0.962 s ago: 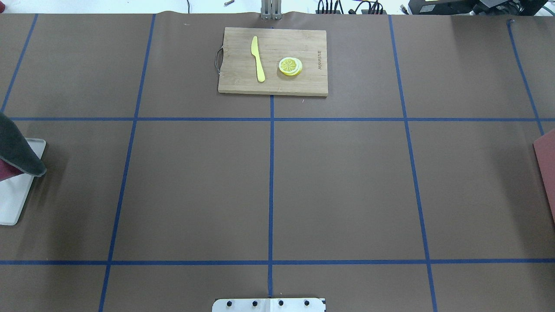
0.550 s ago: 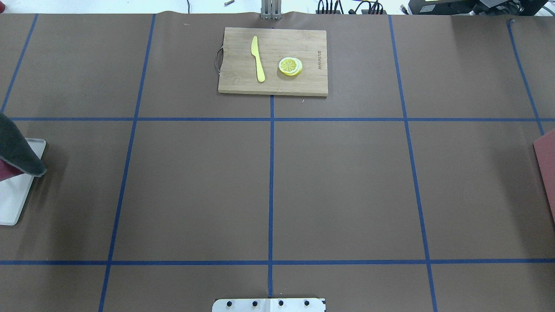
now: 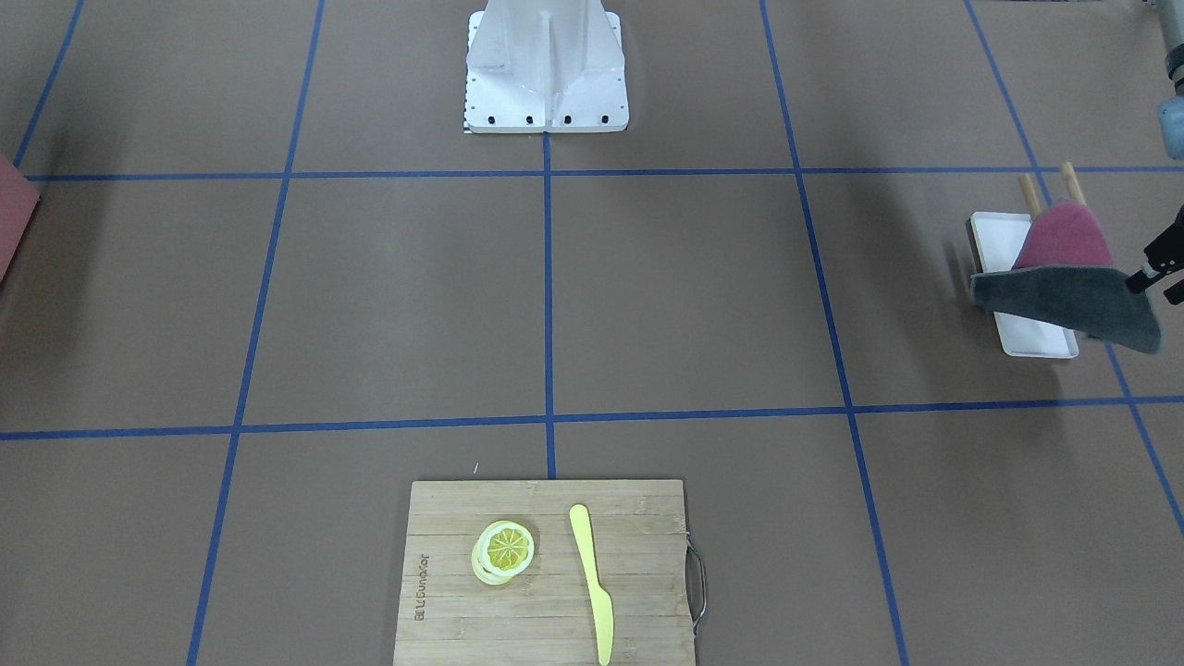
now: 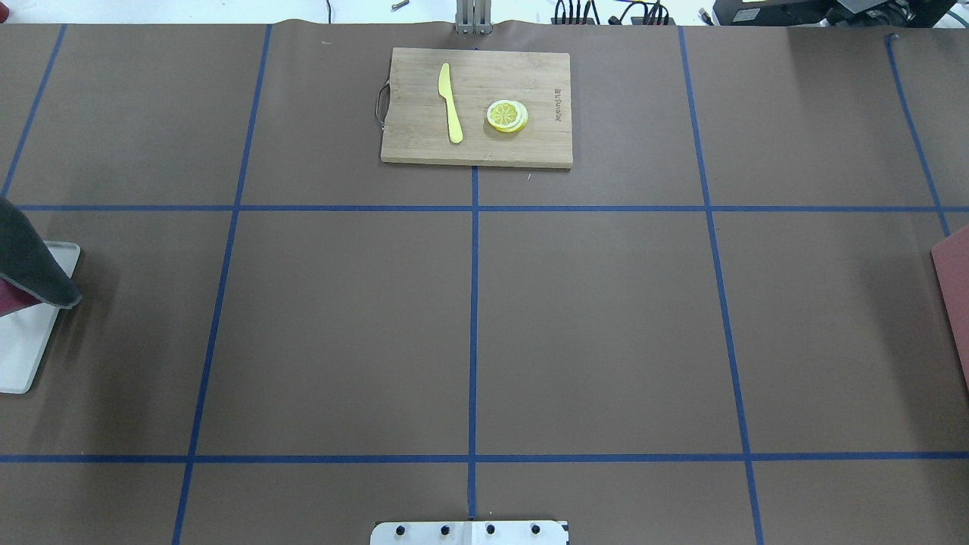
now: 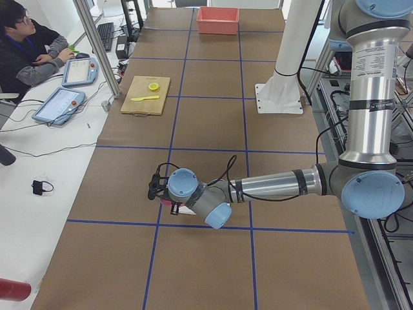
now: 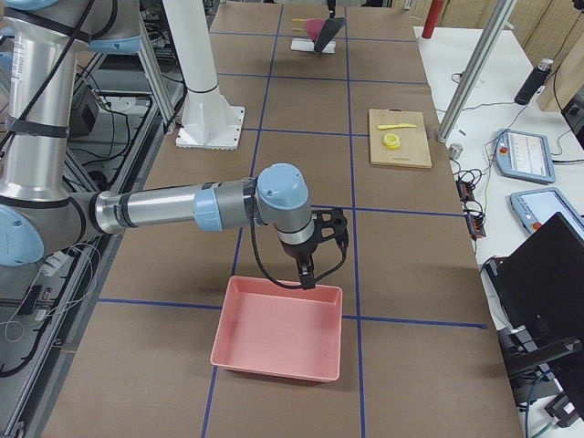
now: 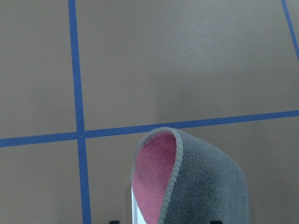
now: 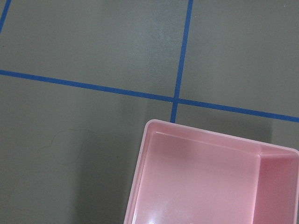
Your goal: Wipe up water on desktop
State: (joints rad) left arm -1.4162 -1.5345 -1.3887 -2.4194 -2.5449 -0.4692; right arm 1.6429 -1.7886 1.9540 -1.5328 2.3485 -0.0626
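Observation:
The brown desktop (image 4: 606,318) with its blue tape grid shows no water that I can make out. My left gripper (image 3: 1142,276) is at the table's left end, closing on a corner of a cloth (image 3: 1073,301) that is grey outside and pink inside. The cloth hangs over a small white tray (image 3: 1027,342). It fills the bottom of the left wrist view (image 7: 201,186) and shows at the left edge of the overhead view (image 4: 30,257). My right gripper (image 6: 315,265) hovers over the far edge of a pink bin (image 6: 278,328); I cannot tell whether it is open.
A bamboo cutting board (image 4: 484,106) with a yellow knife (image 4: 450,102) and lemon slices (image 4: 507,116) lies at the far middle. The robot's base plate (image 4: 469,532) is at the near edge. Two wooden sticks (image 3: 1027,190) lie by the tray. An operator (image 5: 29,45) sits beyond the table.

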